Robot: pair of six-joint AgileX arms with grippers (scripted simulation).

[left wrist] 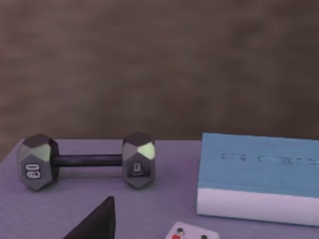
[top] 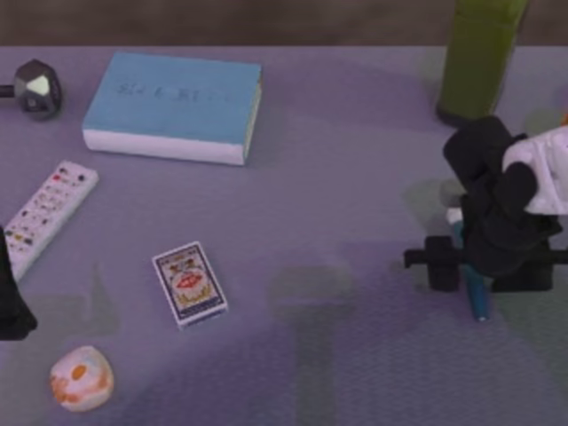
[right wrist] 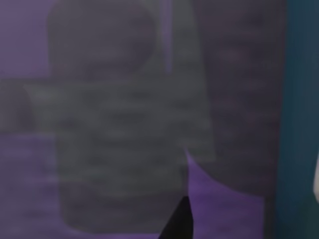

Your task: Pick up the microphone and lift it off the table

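fingers: right gripper point(top: 472, 262) straddles microphone point(top: 477, 297), grasp unclear | left arm parked on the left

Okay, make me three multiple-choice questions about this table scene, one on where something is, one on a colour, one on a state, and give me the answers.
1. Where is the microphone?
A. At the table's right, under the right gripper
B. Beside the dumbbell
C. On top of the book

2. What colour is the book's cover?
A. Red
B. Light blue
C. Green

3. How does the playing-card box sit?
A. Standing on end
B. Leaning on the book
C. Flat on the table, alone

Answers:
1. A: the top view shows its teal handle poking out beneath the right gripper on the table's right.
2. B: both the top and left wrist views show a light blue cover.
3. C: it lies face up, touching nothing else.
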